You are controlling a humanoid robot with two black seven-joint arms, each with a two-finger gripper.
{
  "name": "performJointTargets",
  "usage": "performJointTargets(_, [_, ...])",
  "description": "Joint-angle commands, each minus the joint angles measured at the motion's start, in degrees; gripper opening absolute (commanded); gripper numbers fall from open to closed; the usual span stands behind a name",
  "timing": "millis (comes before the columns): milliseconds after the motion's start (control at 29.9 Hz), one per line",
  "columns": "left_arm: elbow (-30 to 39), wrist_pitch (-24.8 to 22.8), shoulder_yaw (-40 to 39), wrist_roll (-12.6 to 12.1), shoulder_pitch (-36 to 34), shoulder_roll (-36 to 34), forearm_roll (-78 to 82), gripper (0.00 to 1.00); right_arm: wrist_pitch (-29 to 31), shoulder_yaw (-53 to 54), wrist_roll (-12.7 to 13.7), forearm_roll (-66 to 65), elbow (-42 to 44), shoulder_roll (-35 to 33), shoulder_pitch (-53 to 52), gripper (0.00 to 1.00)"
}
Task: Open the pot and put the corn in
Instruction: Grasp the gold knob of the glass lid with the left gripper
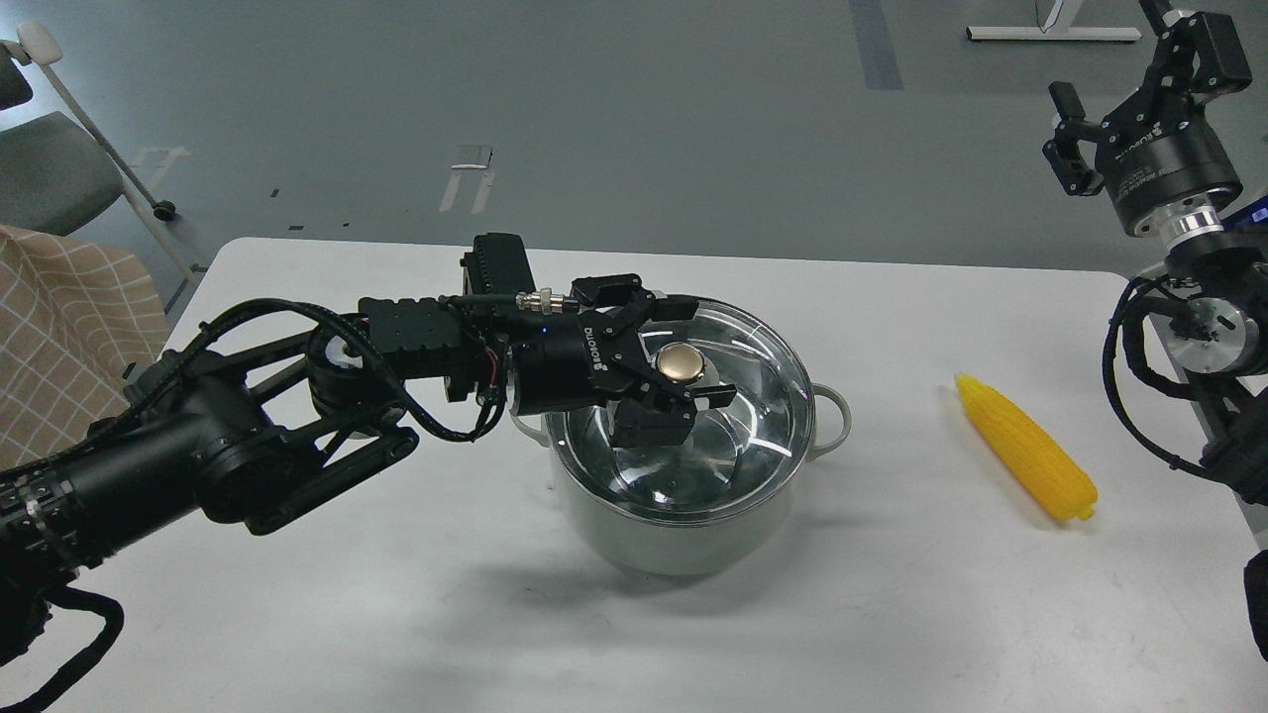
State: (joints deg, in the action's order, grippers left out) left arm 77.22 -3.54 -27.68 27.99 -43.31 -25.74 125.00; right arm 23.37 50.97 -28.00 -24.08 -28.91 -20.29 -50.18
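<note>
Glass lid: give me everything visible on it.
The glass lid is round, clear and domed with a shiny steel rim and a gold knob at its centre. It sits closed and level on the pot. The left gripper is open, fingers either side of the knob; contact unclear.

Both arms (pixel 198 446) matte black, ribbed housings, looped black cables; white lettering on gripper bodies; silver collar on right wrist (pixel 1194 223)

A white table (pixel 396 614) stands on grey floor (pixel 644 109) (a grey chair (pixel 50 178) at far left).
</note>
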Motion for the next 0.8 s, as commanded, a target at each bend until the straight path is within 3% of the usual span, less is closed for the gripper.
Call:
performJointTargets(0, [-0.4, 0.0, 0.0, 0.0, 0.3, 0.0, 0.0, 0.96, 0.0, 0.0, 0.0, 0.0, 0.0, 0.1, 0.0, 1.00])
performJointTargets(167, [-0.4, 0.0, 0.0, 0.0, 1.4, 0.0, 0.0, 0.94, 0.0, 0.0, 0.0, 0.0, 0.0, 0.1, 0.0, 1.00])
performJointTargets(535, [-1.0, 0.0, -0.1, 0.0, 2.5, 0.0, 0.0, 0.76, 0.0, 0.0, 0.0, 0.0, 0.0, 0.1, 0.1, 1.00])
performJointTargets(735, [-1.2, 0.0, -0.1, 0.0, 2.5, 0.0, 0.0, 0.43, 0.0, 0.0, 0.0, 0.0, 0.0, 0.1, 0.1, 1.00])
performJointTargets(768, [-1.2, 0.0, -0.2, 0.0, 2.5, 0.0, 0.0, 0.33, 0.0, 0.0, 0.0, 0.0, 0.0, 0.2, 0.0, 1.00])
